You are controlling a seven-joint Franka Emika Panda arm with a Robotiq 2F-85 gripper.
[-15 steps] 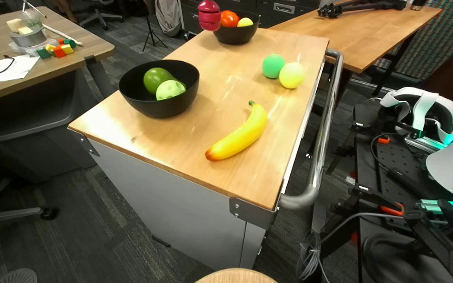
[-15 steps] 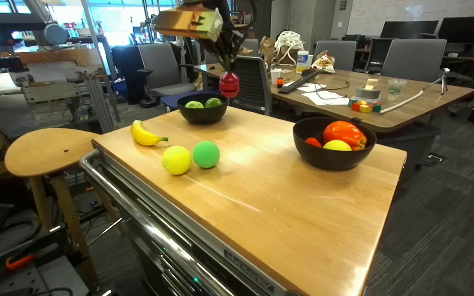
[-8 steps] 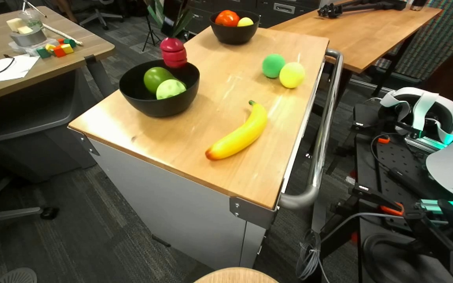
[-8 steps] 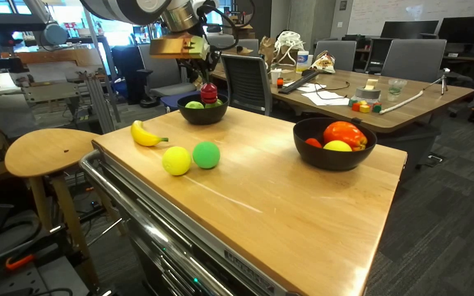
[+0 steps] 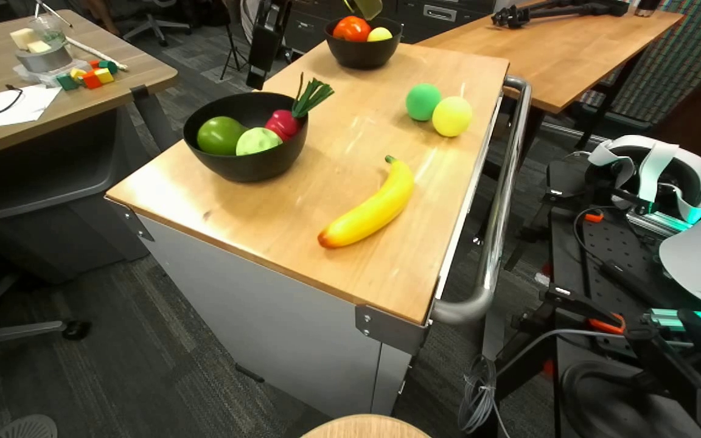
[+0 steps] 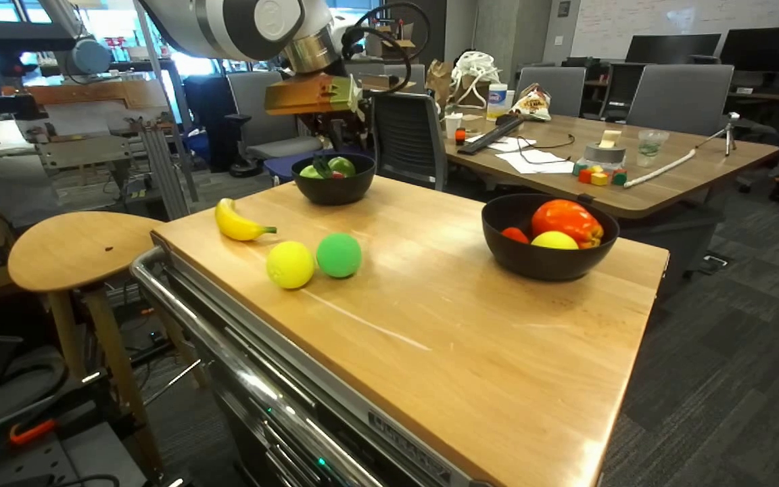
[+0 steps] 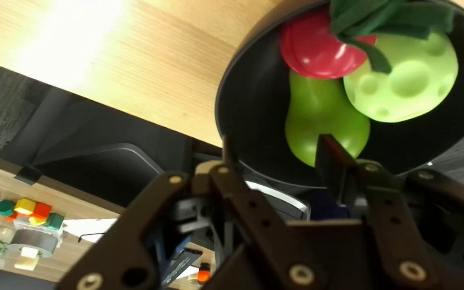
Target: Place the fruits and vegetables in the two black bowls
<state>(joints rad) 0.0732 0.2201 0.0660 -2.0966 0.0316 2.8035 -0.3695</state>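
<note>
The gripper (image 7: 278, 155), jaws apart, hangs by the rim of 1 black bowl (image 7: 252, 100) – in it lie the radish (image 7: 316, 50), a green pear (image 7: 322, 114) and a pale green fruit (image 7: 411, 82). A banana (image 5: 375, 211), green ball (image 5: 423, 102) and yellow ball (image 5: 452, 116) rest on the tabletop (image 6: 443, 325) – the 2nd black bowl (image 6: 550, 264) holds red and yellow pieces (image 6: 555, 239)

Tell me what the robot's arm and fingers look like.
The arm is white and dark grey with a pale round cap. It has a shiny metallic section, looping black cables and an orange-gold block. The fingers are dark, their linkages bearing round metal screws.
</note>
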